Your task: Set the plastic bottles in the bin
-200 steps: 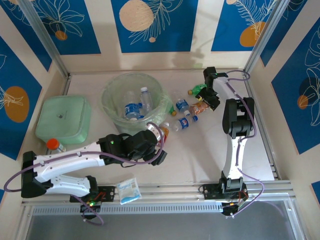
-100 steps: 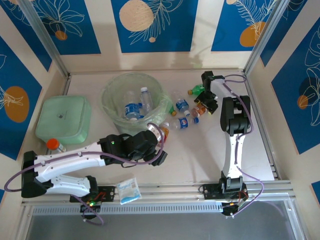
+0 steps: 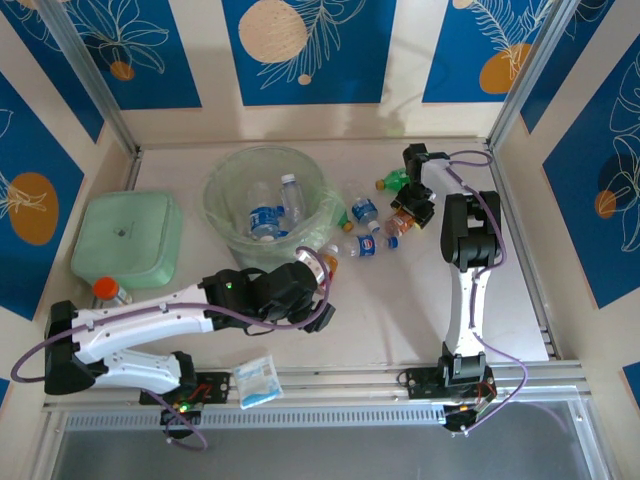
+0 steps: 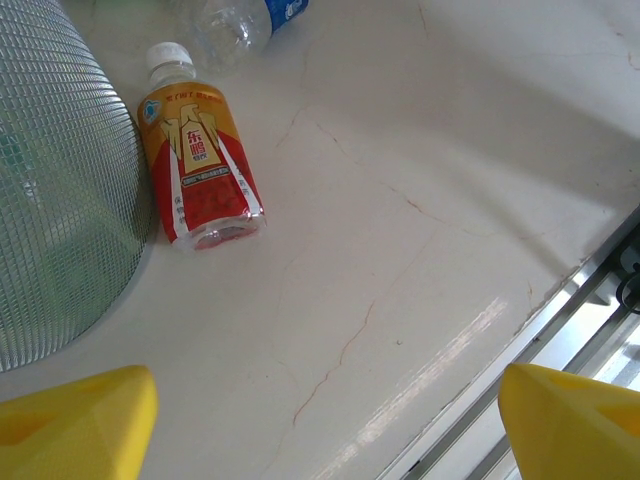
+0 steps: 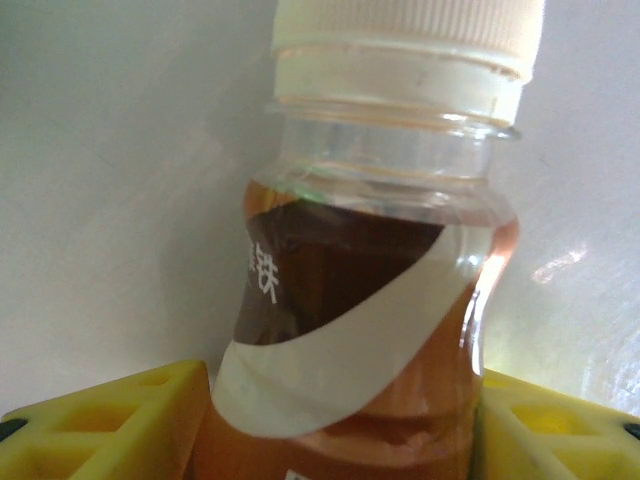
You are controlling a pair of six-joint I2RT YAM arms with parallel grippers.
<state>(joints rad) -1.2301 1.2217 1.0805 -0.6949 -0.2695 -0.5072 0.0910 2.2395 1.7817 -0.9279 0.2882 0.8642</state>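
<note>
1. Your right gripper [image 5: 340,425] is clamping the brown-labelled bottle [image 5: 350,300], far right.
2. Your left gripper [image 4: 320,425] is standing wide open, empty, beside the bin [image 4: 60,200].

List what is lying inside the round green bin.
Inside the bin lie a blue-labelled bottle and a white-capped bottle beside it. The crumpled bag liner and those two hide anything beneath them.

Bottles [image 3: 268,215] are being held inside the bin [image 3: 218,190]. A cluster of bottles [image 3: 366,230] is being carried by the table [image 3: 400,310] right of the bin, one bottle [image 5: 370,300] being clasped in the right pincer [image 5: 340,420]. A lidded box [image 3: 127,240] is standing left of the bin, a sachet [image 3: 256,381] before it.
</note>
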